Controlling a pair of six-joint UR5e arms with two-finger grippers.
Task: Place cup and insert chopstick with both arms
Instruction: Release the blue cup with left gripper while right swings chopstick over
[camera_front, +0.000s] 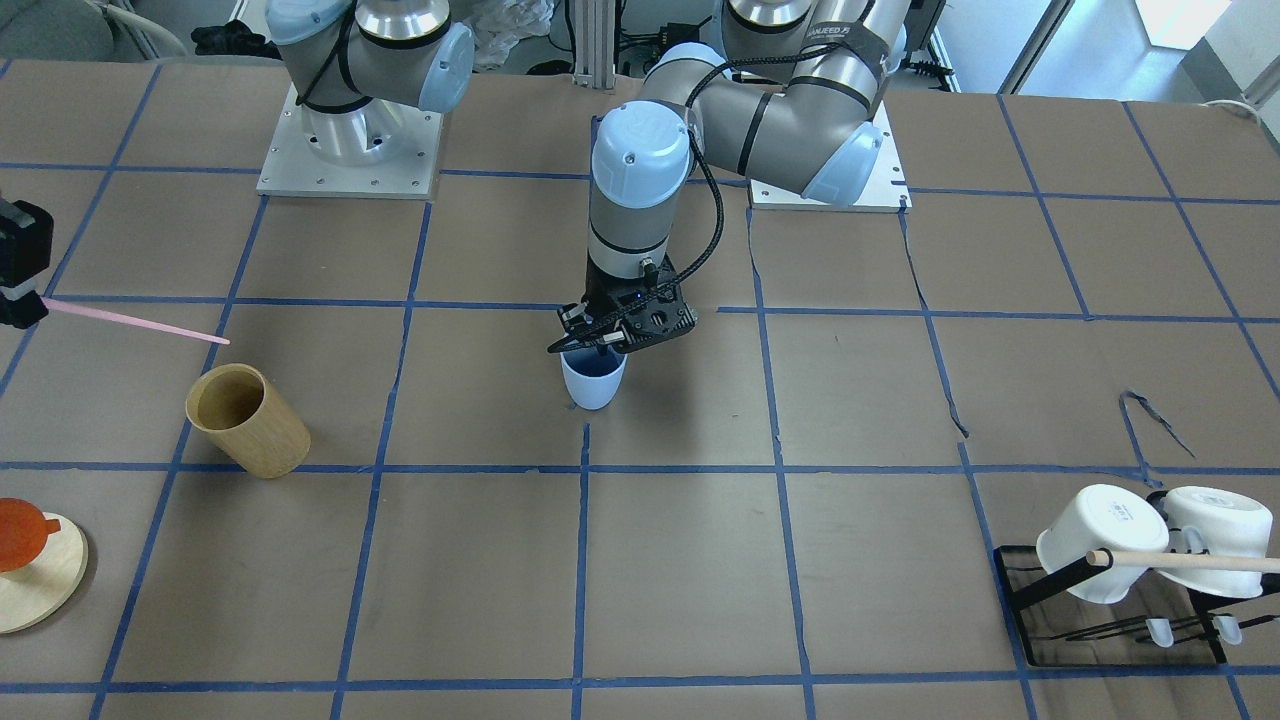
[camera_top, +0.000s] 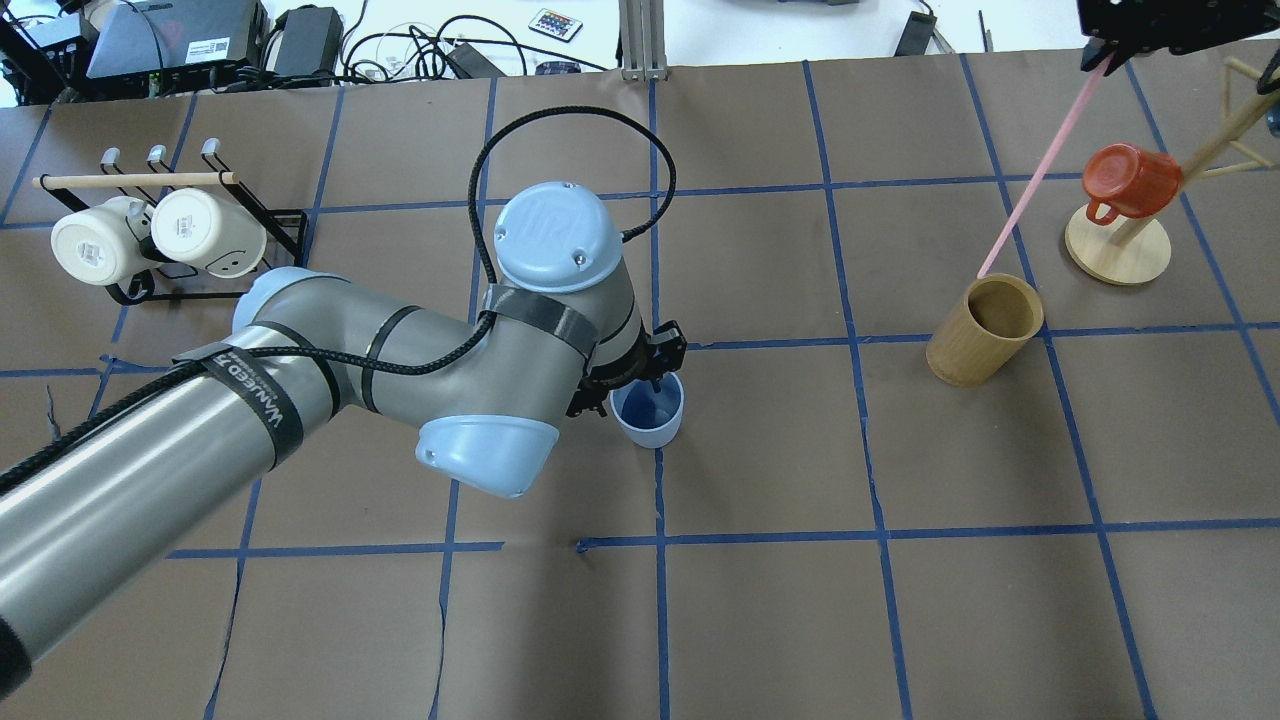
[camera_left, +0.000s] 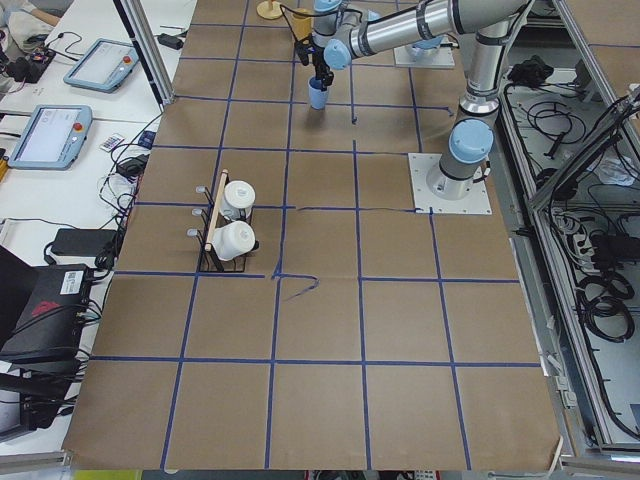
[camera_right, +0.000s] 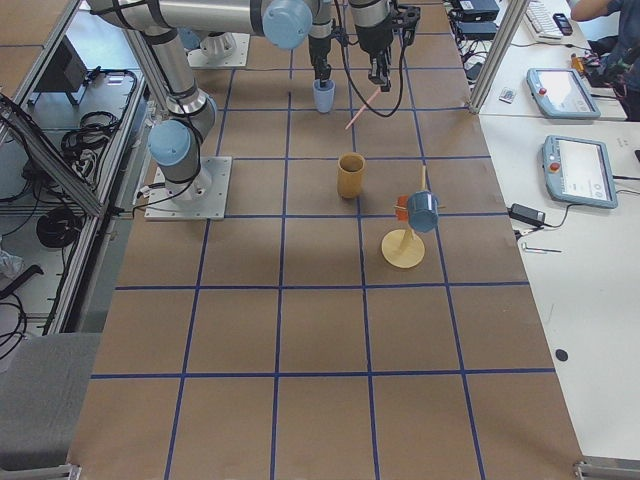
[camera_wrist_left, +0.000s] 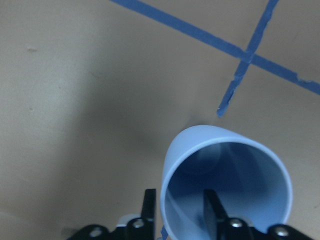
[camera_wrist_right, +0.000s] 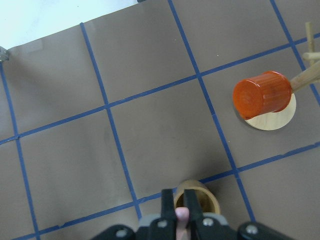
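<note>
The left gripper (camera_wrist_left: 179, 204) is opening above the cup (camera_front: 594, 388), 1 finger (camera_wrist_left: 210, 207) over the mouth and 1 outside the rim. The cup stands below that gripper, mouth up, on the table (camera_front: 700, 560). Its base touches the surface.

The right gripper (camera_wrist_right: 180, 202) is closed on the top end of the chopstick (camera_front: 135, 323). The stick's long axis slants down and away from the jaws, back toward the robot and toward its left. Its free tip hangs in the air close to the rim of a tan wooden cup (camera_top: 985, 330), which stands almost directly beneath this gripper in the right wrist view.

The coming move turns on that offset. The cup is well apart from the chopstick tip, farther to the robot's left than the tip, with the tan wooden cup much nearer. By my reading, placing is the step in hand. After it, the right arm has to carry the tip leftward past the wooden cup to reach the blue mouth.
</note>
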